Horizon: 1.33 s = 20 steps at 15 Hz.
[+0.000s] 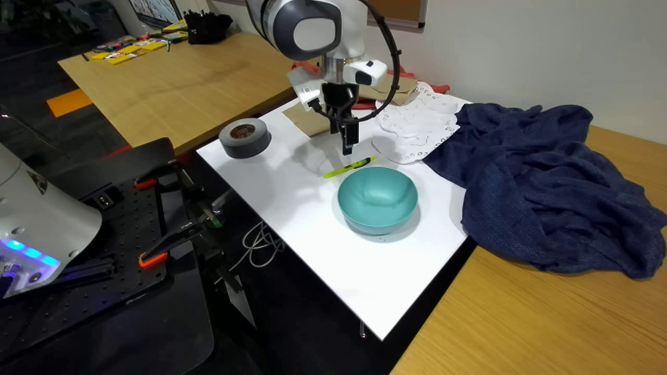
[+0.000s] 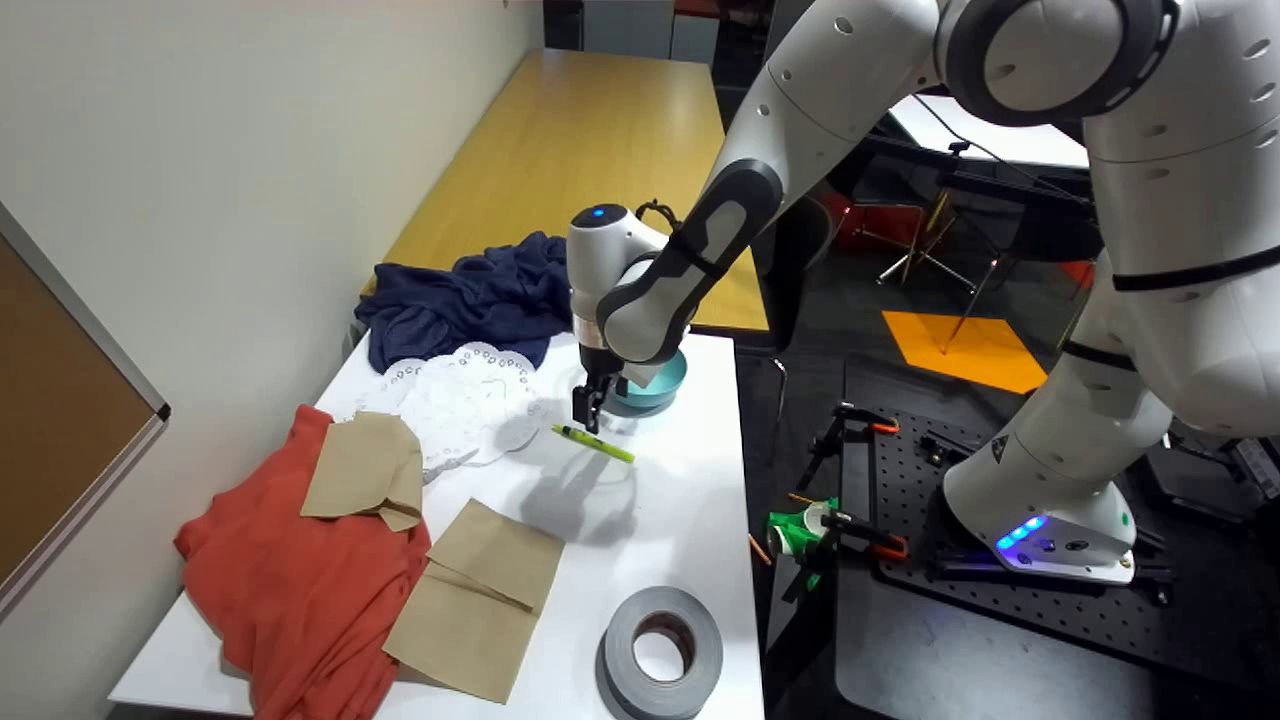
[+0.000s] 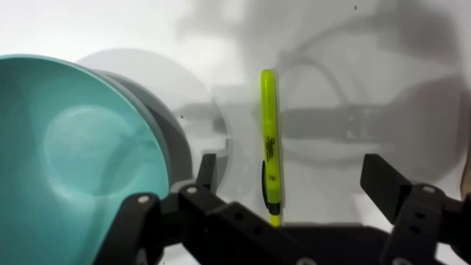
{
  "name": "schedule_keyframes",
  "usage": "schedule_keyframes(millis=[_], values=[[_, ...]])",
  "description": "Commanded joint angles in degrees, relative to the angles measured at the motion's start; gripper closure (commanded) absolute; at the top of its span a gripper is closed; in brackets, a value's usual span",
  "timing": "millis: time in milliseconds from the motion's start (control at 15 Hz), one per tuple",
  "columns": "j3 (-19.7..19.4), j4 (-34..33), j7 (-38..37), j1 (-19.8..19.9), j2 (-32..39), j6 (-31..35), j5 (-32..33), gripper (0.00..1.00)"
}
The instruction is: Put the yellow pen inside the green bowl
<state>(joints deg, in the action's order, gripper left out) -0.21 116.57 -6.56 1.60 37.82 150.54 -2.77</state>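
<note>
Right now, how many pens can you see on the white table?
1: the yellow pen, lying beside the green bowl, below the open gripper. More could be hidden under the dark blue cloth or red cloth.

Arm (image 2: 820, 90) bent, extended out from base (image 2: 1050, 490); wrist (image 1: 338, 67) vertical; jaws pointing down, spread wide.

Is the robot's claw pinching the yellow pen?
No, in the wrist view the claw is open, with gaps on both sides of the yellow pen.

Yellow-green pen (image 3: 270, 143), teal bowl (image 1: 378, 198), black tool (image 3: 289, 171)
</note>
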Motion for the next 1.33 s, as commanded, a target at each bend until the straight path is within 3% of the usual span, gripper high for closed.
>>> schedule_keyframes(millis=[0,1267], values=[[-2.7,-1.5,-1.1,-2.1,1.0,1.1,1.6,0.00],[-2.8,-13.6,0.0,-2.7,14.0,1.2,1.5,0.00]])
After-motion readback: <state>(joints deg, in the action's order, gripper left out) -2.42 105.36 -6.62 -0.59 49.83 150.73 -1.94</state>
